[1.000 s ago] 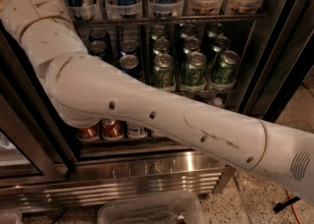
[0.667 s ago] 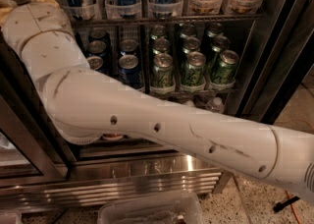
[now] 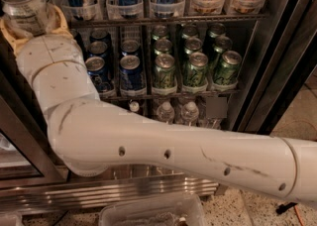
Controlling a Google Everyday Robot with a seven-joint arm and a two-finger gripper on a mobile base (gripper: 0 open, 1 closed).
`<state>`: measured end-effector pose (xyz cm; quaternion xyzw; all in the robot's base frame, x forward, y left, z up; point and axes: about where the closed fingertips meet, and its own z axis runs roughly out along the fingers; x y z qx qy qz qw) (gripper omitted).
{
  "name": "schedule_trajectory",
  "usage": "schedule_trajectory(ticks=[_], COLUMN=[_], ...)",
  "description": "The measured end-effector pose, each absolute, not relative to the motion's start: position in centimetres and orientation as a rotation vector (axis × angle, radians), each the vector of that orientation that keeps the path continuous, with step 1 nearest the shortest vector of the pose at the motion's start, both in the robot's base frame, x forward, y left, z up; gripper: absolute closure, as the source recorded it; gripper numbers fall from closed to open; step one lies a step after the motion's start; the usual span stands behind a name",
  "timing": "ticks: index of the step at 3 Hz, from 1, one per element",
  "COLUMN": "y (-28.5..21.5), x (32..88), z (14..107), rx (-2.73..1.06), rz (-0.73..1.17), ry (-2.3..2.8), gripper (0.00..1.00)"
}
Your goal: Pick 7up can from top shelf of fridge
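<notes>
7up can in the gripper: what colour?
Pale silver-white, silver lid; the 7up can sits in the gripper, top left of the camera view.

Green cans (image 3: 197, 67) beside dark blue cans (image 3: 130, 71), seemingly small bottles (image 3: 165, 112) below, clear tub (image 3: 148, 209) on speckled floor (image 3: 257, 211).

The white jointed robot arm (image 3: 163, 155) crosses the dark-framed drinks fridge (image 3: 277, 71). Its beige two-finger gripper (image 3: 32, 22), at upper left, clasps the pale silver 7up can (image 3: 22, 2) upright, beside the grey wire top shelf (image 3: 168, 20).

Speckled floor (image 3: 257, 210), clear plastic bin (image 3: 148, 205), warm light
</notes>
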<state>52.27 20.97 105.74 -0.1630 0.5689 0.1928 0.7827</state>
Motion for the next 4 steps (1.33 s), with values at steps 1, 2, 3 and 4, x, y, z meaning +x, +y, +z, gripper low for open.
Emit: schedule_trajectory(ticks=[1, 2, 3, 4], y=[20.0, 18.5, 17.0, 15.3], x=[51.5, 50.3, 47.2, 44.8], z=[104.6, 104.2, 103.8, 103.6], rx=[-0.331, -0.293, -0.295, -0.287], rz=[0.391, 0.353, 0.306, 0.276], ry=[1.253, 1.263, 1.299, 1.346], gripper=[1.0, 1.0, 1.0, 1.0])
